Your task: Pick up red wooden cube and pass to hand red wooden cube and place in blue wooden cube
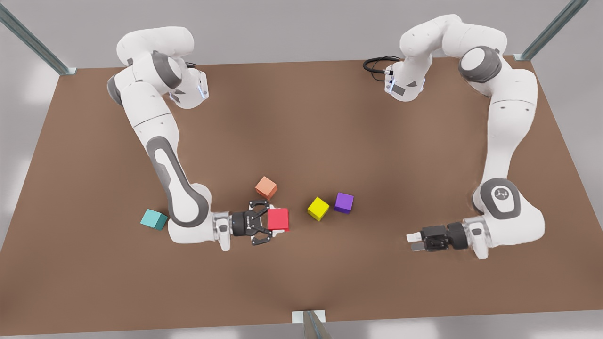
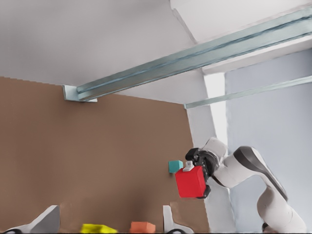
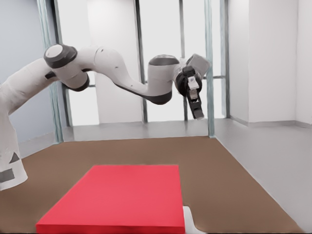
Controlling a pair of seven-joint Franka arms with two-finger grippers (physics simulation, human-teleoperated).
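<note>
The red wooden cube is held in my right gripper, which is shut on it at the front view's lower left of centre. It looms close in the right wrist view as a broad red cube, and the left wrist view shows the red cube raised off the table. The blue wooden cube, teal, rests on the table behind the right arm's wrist, also seen as the blue wooden cube. My left gripper waits open at the front view's right, holding nothing, its fingertips wide apart.
A salmon-orange cube lies just beyond the right gripper. A yellow cube and a purple cube sit between the two grippers. The brown table has metal posts at its corners and a bracket at its near edge.
</note>
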